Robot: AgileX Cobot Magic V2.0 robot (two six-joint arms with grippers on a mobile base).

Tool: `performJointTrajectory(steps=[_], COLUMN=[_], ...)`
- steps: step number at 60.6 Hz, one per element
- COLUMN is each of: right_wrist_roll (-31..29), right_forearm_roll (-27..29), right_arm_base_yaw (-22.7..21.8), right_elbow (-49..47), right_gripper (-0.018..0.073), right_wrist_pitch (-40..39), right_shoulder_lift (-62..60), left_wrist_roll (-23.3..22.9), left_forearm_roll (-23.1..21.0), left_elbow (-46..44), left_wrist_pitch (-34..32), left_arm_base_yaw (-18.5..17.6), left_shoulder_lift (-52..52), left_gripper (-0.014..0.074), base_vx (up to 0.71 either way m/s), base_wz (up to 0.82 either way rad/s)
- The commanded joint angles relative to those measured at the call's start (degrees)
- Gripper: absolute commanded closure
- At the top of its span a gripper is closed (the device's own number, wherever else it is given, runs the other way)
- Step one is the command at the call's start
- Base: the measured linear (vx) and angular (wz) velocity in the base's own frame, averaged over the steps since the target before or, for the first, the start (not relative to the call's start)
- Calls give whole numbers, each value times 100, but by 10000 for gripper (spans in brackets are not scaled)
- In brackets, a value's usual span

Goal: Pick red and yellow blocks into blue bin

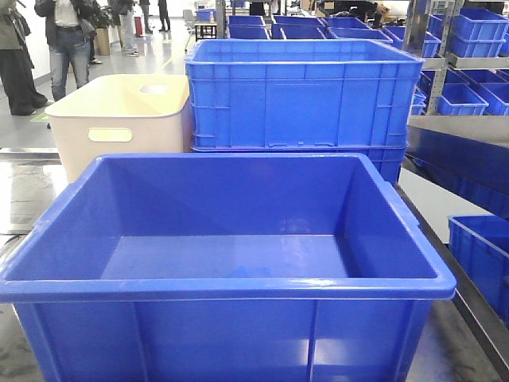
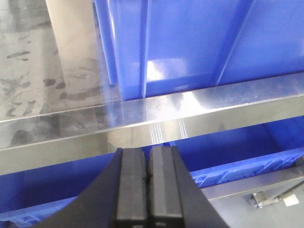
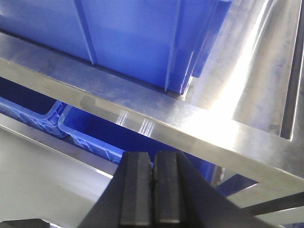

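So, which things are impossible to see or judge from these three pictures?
- Red and yellow blocks: in no view; the blue bin shows a bare floor.
- Inside of the cream tub and the taller blue crate: front view, hidden by their own walls.
- Bin's lower front: cut off by the bottom edge.
- Left gripper and right gripper: jaws closed, empty; both wrist views see bin ribs and the steel table edge.

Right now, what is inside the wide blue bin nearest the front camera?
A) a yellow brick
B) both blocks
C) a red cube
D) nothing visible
D: in the front view the blue bin shows only its bare smooth floor and inner walls, with no block in it.
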Motion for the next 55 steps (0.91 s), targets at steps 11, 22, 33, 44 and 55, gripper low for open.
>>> performJointTrajectory(steps=[11, 22, 33, 44, 55], right_wrist_roll=[-9, -9, -9, -9, -9], right_forearm_roll=[-18, -18, -18, -16, -16], right_arm_base_yaw=[-3, -3, -3, -3, -3], right_elbow=[-150, -150, -150, -150, -150], right_gripper=[572, 572, 569, 569, 569], right_wrist_pitch=[-342, -342, -342, -342, -342], right_shoulder_lift=[-25, -25, -25, -25, -25], left_wrist_roll=[-4, -4, 1, 1, 9], left_forearm_roll=[17, 17, 288, 1, 14], left_elbow=[-135, -135, 67, 1049, 2260], left_wrist_pitch=[-446, -446, -683, -1995, -3520], left_arm_base_yaw=[-53, -53, 228, 1187, 1618], left_shoulder_lift=[29, 29, -328, -1303, -2255], left_gripper=[605, 605, 605, 605, 605], base_vx=[0, 0, 0, 0, 0], base_wz=[0, 0, 0, 0, 0])
